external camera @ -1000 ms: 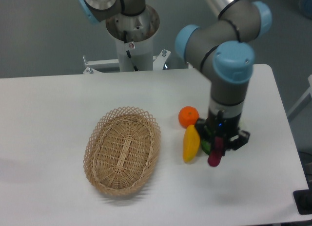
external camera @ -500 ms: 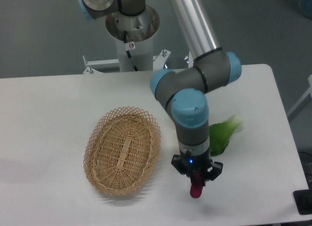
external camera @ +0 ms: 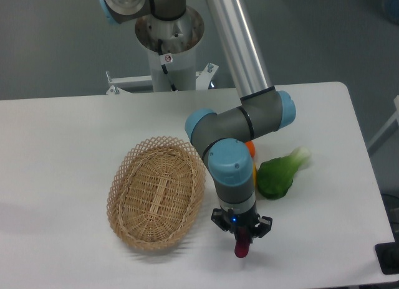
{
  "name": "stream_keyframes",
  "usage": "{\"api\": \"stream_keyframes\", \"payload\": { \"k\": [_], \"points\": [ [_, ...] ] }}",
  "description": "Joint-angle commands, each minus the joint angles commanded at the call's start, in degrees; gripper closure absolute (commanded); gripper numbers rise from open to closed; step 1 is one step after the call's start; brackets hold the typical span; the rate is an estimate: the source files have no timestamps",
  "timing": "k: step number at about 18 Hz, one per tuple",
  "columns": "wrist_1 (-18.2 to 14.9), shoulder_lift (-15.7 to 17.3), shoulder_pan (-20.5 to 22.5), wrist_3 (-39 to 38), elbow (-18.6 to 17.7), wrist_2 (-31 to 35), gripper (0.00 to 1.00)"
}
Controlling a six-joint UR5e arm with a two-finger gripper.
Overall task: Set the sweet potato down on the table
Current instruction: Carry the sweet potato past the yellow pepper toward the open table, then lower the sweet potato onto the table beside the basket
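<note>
My gripper (external camera: 241,242) points straight down near the front edge of the white table (external camera: 62,146), just right of the basket. It is shut on the sweet potato (external camera: 240,247), a slim magenta-purple tuber that hangs upright between the fingers, its lower tip at or just above the tabletop. Whether it touches the surface I cannot tell.
An oval wicker basket (external camera: 157,192) stands left of the gripper. A green leafy vegetable (external camera: 278,175) lies to the right of the arm. Slivers of an orange (external camera: 250,147) and a yellow fruit (external camera: 255,172) show behind the wrist.
The arm has carried the sweet potato leftward and toward the front edge, away from the orange and yellow fruit, which it now mostly hides. The green vegetable has come into sight.
</note>
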Motion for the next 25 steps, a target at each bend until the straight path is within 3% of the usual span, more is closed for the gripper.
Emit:
{"api": "stream_keyframes", "payload": {
  "k": [23,25],
  "points": [
    [0.3,0.5,-0.1,3.3,-2.4,0.4,0.74],
    [0.3,0.5,-0.1,3.3,-2.4,0.4,0.69]
  ]
}}
